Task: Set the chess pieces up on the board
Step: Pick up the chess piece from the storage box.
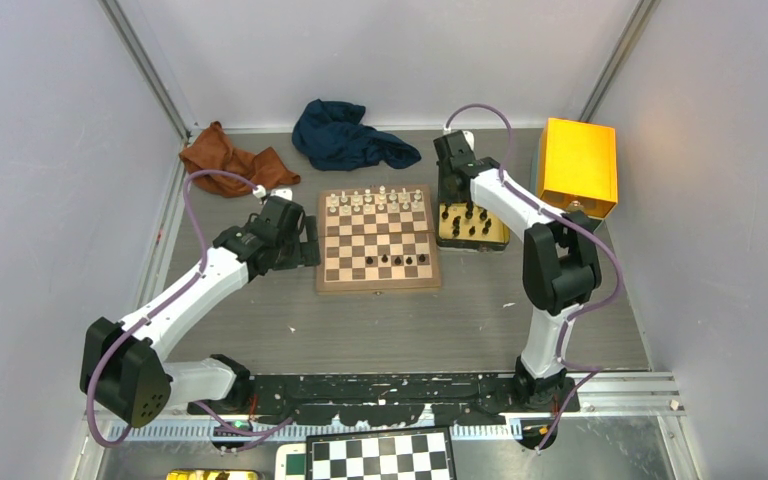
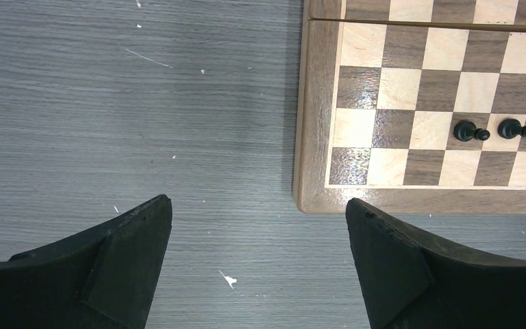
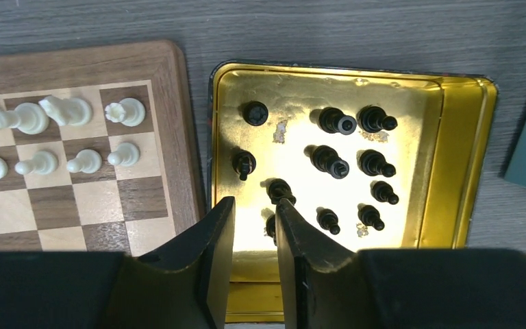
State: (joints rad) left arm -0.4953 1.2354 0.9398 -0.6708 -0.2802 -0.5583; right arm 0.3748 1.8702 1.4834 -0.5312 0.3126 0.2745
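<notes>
The wooden board (image 1: 378, 285) lies mid-table, with several black chess pieces (image 1: 397, 260) on its near rows. More black pieces (image 3: 329, 161) stand in a gold tin tray (image 3: 466, 157) just right of the board (image 3: 178, 123). My right gripper (image 3: 255, 202) hangs over the tray's near left part, fingers a narrow gap apart, holding nothing. One black piece (image 3: 271, 225) shows low in that gap against the right finger. My left gripper (image 2: 258, 201) is wide open and empty over bare table beside the board's corner (image 2: 311, 123). Three black pieces (image 2: 470, 130) show there.
White pieces (image 1: 375, 200) fill the board's two far rows. An orange box (image 1: 577, 165) stands far right behind the tray (image 1: 498, 240). A blue cloth (image 1: 345, 135) and a brown cloth (image 1: 230, 158) lie at the back. A black-and-white checkered board (image 1: 380, 455) lies at the near edge.
</notes>
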